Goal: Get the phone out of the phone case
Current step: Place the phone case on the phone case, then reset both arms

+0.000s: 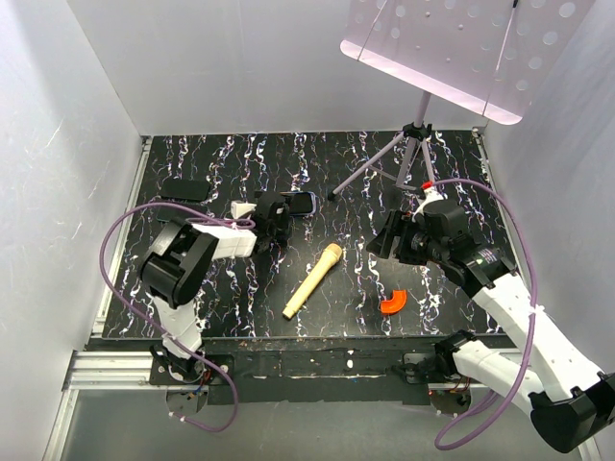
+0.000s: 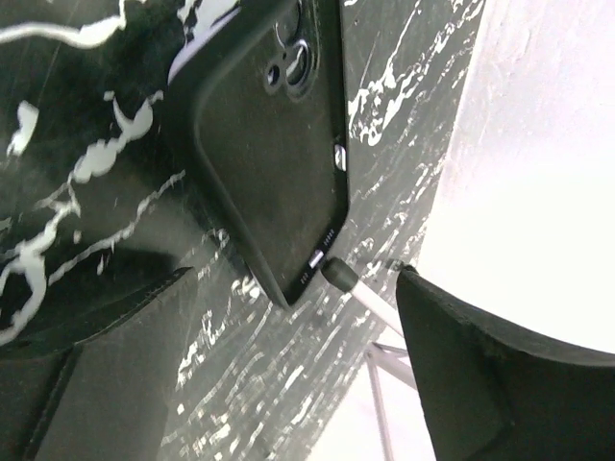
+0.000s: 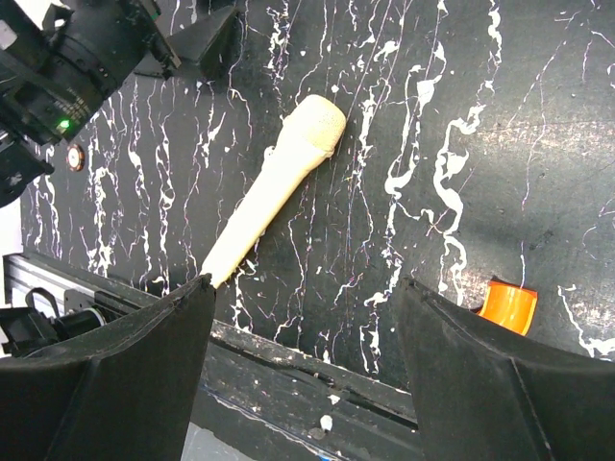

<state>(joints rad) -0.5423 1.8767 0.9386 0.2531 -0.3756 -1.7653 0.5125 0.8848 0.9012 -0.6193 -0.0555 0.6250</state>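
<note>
The phone case [image 1: 302,203] lies flat on the black marbled table at mid-back, a pale purple rim showing in the top view. In the left wrist view it [image 2: 264,144] looks dark, open side up, with the camera cutout showing. The case is empty, with no phone in it. My left gripper [image 1: 276,217] is open and empty, its fingertips just short of the case's near end and not touching it [image 2: 298,384]. My right gripper [image 1: 382,236] is open and empty above the right middle of the table [image 3: 303,370].
A cream microphone-shaped stick [image 1: 313,279] lies at mid-front. An orange curved piece [image 1: 392,303] lies front right. A dull black flat rectangle [image 1: 185,189] lies back left. A tripod stand [image 1: 408,144] holding a pink perforated sheet stands back right; one foot [image 2: 338,273] nearly touches the case.
</note>
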